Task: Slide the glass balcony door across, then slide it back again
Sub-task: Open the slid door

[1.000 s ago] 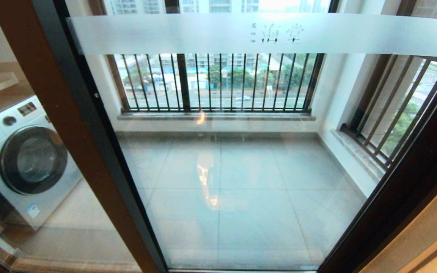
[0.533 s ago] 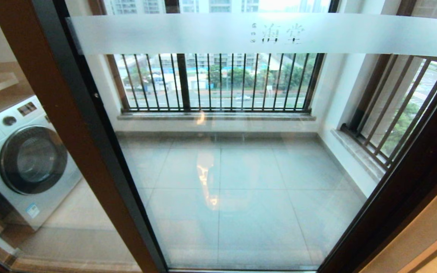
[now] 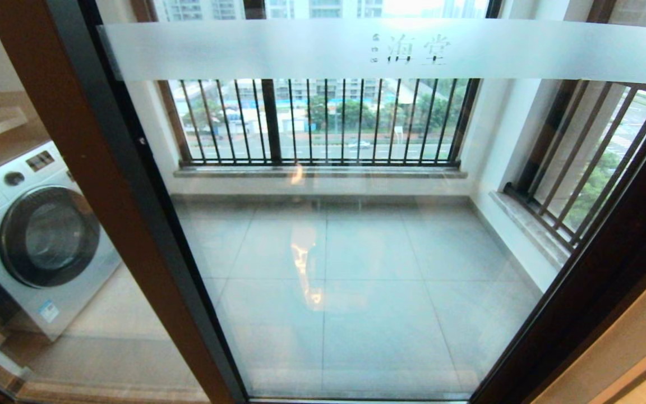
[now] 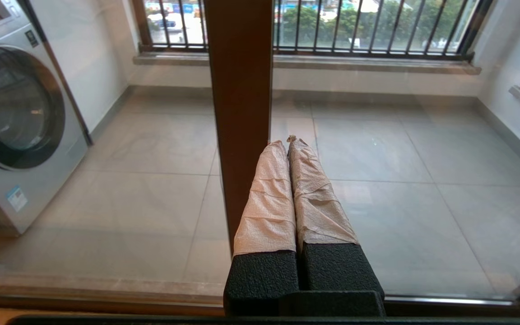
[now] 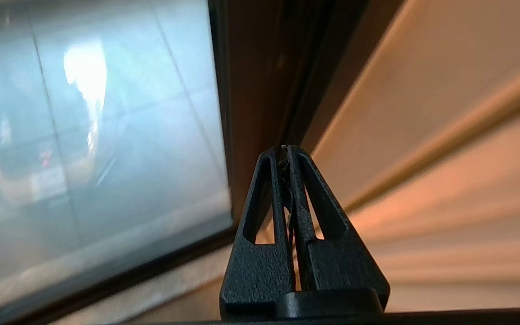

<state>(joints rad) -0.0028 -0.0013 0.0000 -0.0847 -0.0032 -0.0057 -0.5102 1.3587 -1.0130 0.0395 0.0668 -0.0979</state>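
**Door shut across the opening, right gripper closing on its stile**

Glass balcony door fills the head view from about 10 o'clock to 4 o'clock, its frosted band with lettering running across the top at 12. It looks fully across the opening: its right stile sits against the outer frame at 4 o'clock, its left stile overlaps the plain brown-framed panel at 9.

Handling, as a judgement: a tall framed pane like this is heavy and rigid, rolls on a track, and should be pushed steadily along its own line, not twisted. The glass is slick and breakable; the dark frame is the place to bear on. No handle slot can be made out in these views, so the stile edge is the safest bet.

The right gripper, fingers pressed together and empty, points at the dark stile beside the glass; whether it touches cannot be told. The left gripper, cloth-wrapped fingers closed on nothing, hangs low before the brown upright.

Around: a washing machine on the balcony at 8 o'clock, barred windows at 12 and 3, tiled floor beyond. Nothing visible blocks the track, though the bottom rail is mostly out of sight.
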